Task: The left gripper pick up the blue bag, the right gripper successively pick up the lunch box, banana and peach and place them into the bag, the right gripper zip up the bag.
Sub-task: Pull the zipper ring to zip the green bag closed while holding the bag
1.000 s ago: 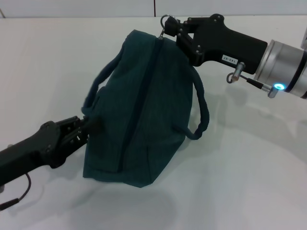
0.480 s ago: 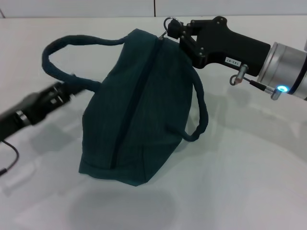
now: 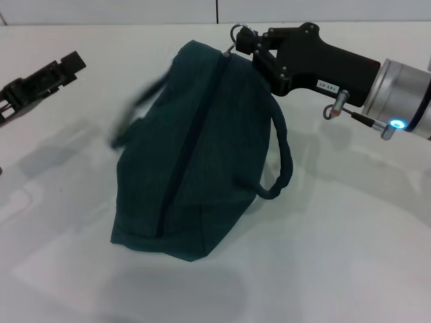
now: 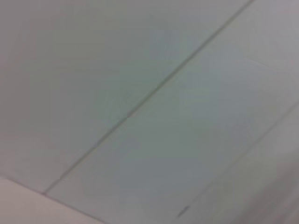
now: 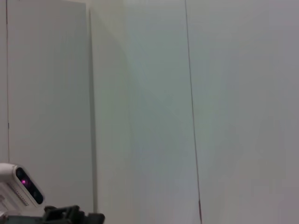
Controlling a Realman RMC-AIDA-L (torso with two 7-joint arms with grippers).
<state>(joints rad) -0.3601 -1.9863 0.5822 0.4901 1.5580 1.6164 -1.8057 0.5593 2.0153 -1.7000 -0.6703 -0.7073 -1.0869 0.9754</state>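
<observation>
The blue bag [image 3: 195, 148] stands zipped shut in the middle of the white worktop [image 3: 350, 256], one loop handle [image 3: 279, 161] drooping on its right side. The right gripper [image 3: 244, 42] has its fingers clenched on the ring zipper pull [image 3: 236, 32] at the bag's far end. The left gripper [image 3: 64, 67] hangs near the worktop's far left edge, apart from the bag, holding nothing; whether its fingers are parted I cannot tell.

Left tool [image 3: 67, 65] hangs empty at far left; right tool [image 3: 246, 42] is clamped shut.
</observation>
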